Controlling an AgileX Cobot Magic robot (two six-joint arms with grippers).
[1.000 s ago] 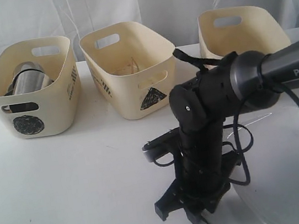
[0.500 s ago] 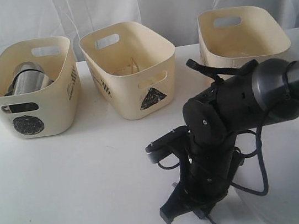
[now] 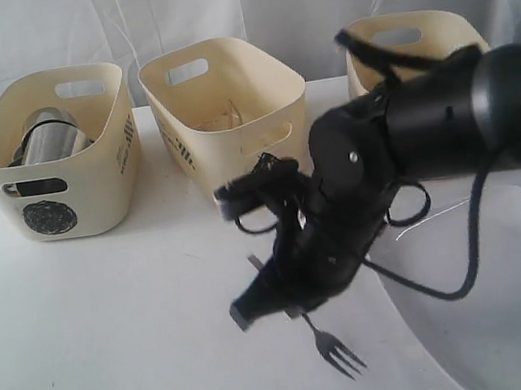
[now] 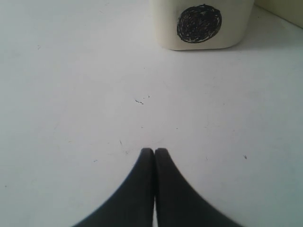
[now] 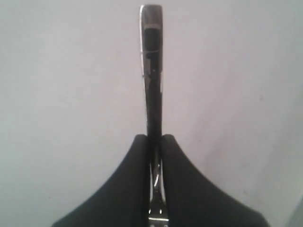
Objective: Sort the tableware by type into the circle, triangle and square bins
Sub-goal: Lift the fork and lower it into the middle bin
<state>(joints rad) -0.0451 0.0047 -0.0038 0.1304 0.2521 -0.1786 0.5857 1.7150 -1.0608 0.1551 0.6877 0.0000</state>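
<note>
Surroundings: the white table carries three cream bins along its far side. The circle bin stands far left with a steel mug lying inside it. The triangle bin is in the middle. The third bin is far right, and the right arm hides its front, so I cannot read its mark. A large white plate lies at the near right, its rim just beside the arm. The arm's black body and cable block my sight of the table between the triangle bin and the plate.

Task item: a steel fork. In the exterior view its long axis runs diagonally. The handle end points up toward the triangle bin, and the tines point down toward the near edge, near the plate's left rim. I cannot tell whether the tines touch the table.

Right gripper: the jaws are clamped onto the fork's shaft. In the right wrist view the fork sits squarely between the fingers. The handle runs out past the fingertips and the tines lie back near the camera.

Left gripper: the jaws are pressed together with nothing between them, over bare table, with the circle bin ahead and apart from it.
</note>
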